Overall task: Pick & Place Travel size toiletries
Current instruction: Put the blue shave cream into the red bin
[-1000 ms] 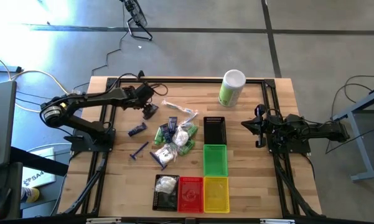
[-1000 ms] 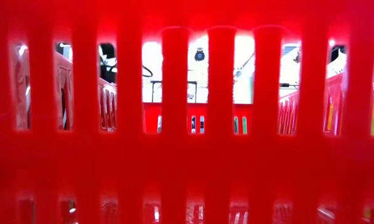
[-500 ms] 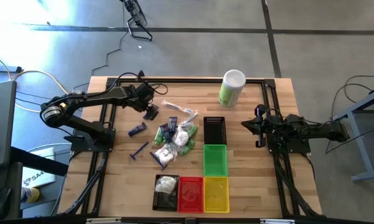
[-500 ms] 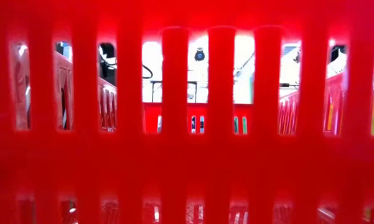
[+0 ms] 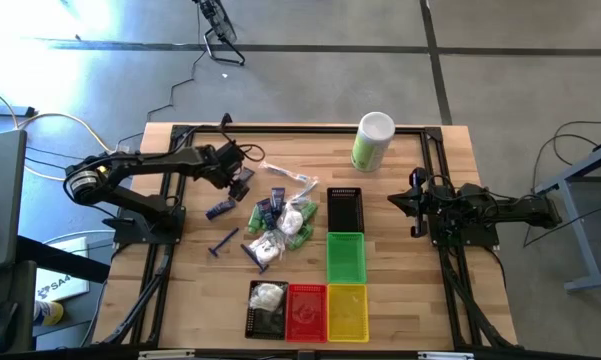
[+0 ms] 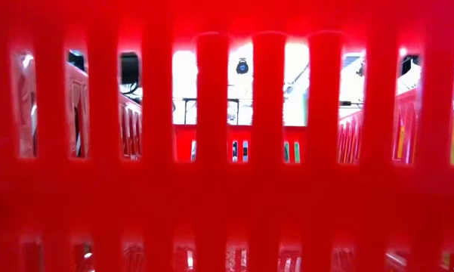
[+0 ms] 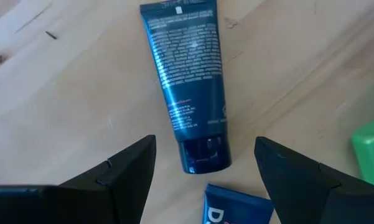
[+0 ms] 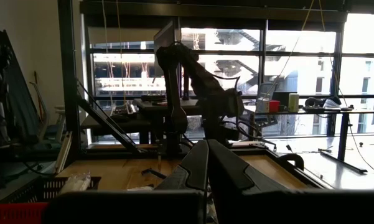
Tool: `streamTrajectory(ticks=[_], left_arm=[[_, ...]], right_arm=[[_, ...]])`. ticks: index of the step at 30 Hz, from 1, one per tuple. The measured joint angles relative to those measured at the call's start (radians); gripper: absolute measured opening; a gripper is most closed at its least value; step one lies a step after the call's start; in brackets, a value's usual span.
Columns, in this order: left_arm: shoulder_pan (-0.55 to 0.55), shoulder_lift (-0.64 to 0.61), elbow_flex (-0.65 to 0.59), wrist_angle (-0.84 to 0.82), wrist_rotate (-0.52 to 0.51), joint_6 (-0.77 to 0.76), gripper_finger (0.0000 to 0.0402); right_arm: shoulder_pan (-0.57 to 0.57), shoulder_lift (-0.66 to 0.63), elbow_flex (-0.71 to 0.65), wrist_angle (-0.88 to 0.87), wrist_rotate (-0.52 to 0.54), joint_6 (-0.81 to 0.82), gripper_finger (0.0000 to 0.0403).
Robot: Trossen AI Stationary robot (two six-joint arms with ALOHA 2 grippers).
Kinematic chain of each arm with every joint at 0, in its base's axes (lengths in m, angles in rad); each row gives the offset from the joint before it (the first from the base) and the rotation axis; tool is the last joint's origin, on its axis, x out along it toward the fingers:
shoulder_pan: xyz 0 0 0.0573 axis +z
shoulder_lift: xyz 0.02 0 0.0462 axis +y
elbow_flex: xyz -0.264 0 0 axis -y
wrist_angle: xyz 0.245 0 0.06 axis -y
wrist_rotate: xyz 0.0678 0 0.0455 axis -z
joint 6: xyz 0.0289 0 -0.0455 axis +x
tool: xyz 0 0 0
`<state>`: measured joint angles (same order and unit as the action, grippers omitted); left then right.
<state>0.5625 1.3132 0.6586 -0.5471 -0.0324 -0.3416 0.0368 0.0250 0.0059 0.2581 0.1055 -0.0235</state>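
Note:
The travel size toiletries lie in a loose pile (image 5: 280, 225) at mid table: dark blue tubes, green bottles, white pouches. One blue tube (image 5: 220, 209) and a blue stick (image 5: 223, 243) lie apart, left of the pile. My left gripper (image 5: 242, 182) hangs open above the pile's left edge, pointing steeply down. In the left wrist view its gripper (image 7: 205, 171) stands open above the cap end of a dark blue tube (image 7: 187, 87) that lies flat on the wood. A second blue tube (image 7: 233, 208) and a green bottle (image 7: 370, 149) lie close by. My right gripper (image 5: 412, 205) waits shut at the right.
A black basket (image 5: 345, 208) and a green one (image 5: 346, 257) stand right of the pile. Yellow (image 5: 347, 310), red (image 5: 305, 310) and black (image 5: 267, 305) baskets line the near edge, the black one holding a white pouch. A tall green-and-white canister (image 5: 372, 142) stands at the far edge. The red basket's wall (image 6: 227, 151) fills the low view.
My left gripper has sunk toward the pile's left edge and rolled a little at the wrist, with its fingers still apart. The toiletries have not moved.

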Motion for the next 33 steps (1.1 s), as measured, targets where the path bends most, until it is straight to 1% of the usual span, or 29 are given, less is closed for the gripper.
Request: streamTrajectory(ticks=[9, 13, 33], left_arm=[[0.000, 0.000, -0.080, 0.139, 0.000, 0.024, 0.0268], [0.000, 0.000, -0.098, 0.139, -0.003, 0.023, 0.0268], [0.000, 0.000, -0.098, 0.165, -0.004, 0.014, 0.0265]], right_arm=[[0.000, 0.000, 0.000, 0.000, 0.000, 0.000, 0.0002], [0.000, 0.000, 0.000, 0.000, 0.000, 0.000, 0.0002], [0.000, 0.000, 0.000, 0.000, 0.000, 0.000, 0.0002]])
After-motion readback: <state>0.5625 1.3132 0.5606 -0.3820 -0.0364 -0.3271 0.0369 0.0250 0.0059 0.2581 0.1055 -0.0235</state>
